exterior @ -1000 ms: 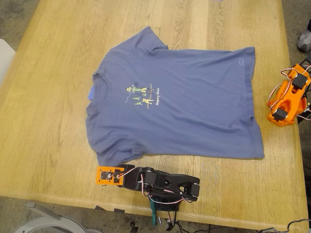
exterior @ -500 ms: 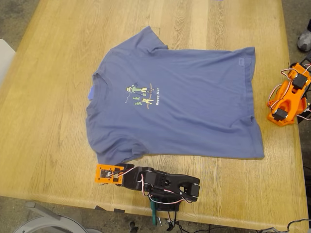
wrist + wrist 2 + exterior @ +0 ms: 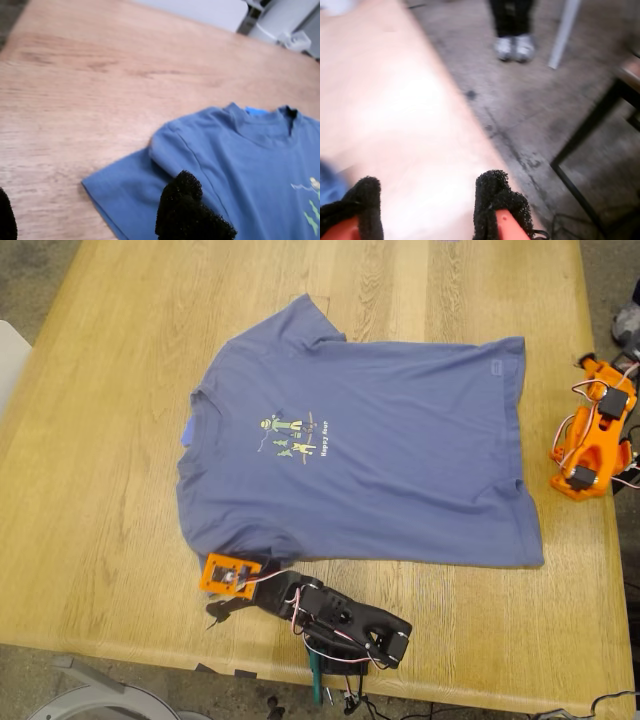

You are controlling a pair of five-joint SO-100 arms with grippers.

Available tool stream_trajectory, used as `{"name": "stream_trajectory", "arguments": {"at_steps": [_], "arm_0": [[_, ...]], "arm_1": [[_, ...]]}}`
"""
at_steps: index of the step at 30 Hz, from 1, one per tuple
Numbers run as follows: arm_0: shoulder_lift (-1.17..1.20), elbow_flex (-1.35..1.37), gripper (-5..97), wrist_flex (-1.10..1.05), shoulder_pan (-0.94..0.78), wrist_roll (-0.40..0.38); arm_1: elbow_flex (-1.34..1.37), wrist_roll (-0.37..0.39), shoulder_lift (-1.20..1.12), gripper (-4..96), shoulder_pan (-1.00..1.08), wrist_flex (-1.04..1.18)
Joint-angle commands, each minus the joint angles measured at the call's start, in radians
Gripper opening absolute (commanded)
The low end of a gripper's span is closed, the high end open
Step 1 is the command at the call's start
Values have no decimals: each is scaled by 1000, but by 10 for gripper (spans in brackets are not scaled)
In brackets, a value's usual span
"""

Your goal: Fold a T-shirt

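The slate-blue T-shirt (image 3: 370, 455) lies flat on the wooden table (image 3: 90, 490), print up, collar toward the exterior view's left and hem toward its right. My first gripper (image 3: 222, 592), on the black arm at the table's near edge, is open and empty just beside the near sleeve. In the first wrist view the gripper (image 3: 95, 220) sits at the sleeve (image 3: 150, 185), with one black pad (image 3: 187, 210) over the cloth. My second gripper (image 3: 425, 210) is open and empty over the table's edge. Its orange arm (image 3: 592, 435) stands at the exterior view's right, past the hem.
A person's shoes (image 3: 515, 47) stand on the floor beyond the table's edge; one shoe (image 3: 628, 325) shows at the exterior view's right. A dark metal frame (image 3: 580, 145) is on the floor. A white object (image 3: 8, 350) sits off the table's left.
My first gripper has swung up toward the near sleeve and its jaws have spread. The orange arm has shifted slightly. The T-shirt has not moved.
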Motion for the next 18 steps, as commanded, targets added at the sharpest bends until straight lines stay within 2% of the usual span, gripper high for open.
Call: {"name": "stream_trajectory", "arguments": {"at_steps": [1,6,11,18], "arm_0": [[115,-160,469,104,38,6],[40,-354,523,313,117,29],[-212,-641,531,439,130,43],[-614,-1094,550,627,250,40]], "arm_1": [[-144,3,8,323,-94,71],[-370,-5,5,327,-236,311],[-623,-9,-44,325,-399,554],[-1126,-46,-377,322,-644,844]]}}
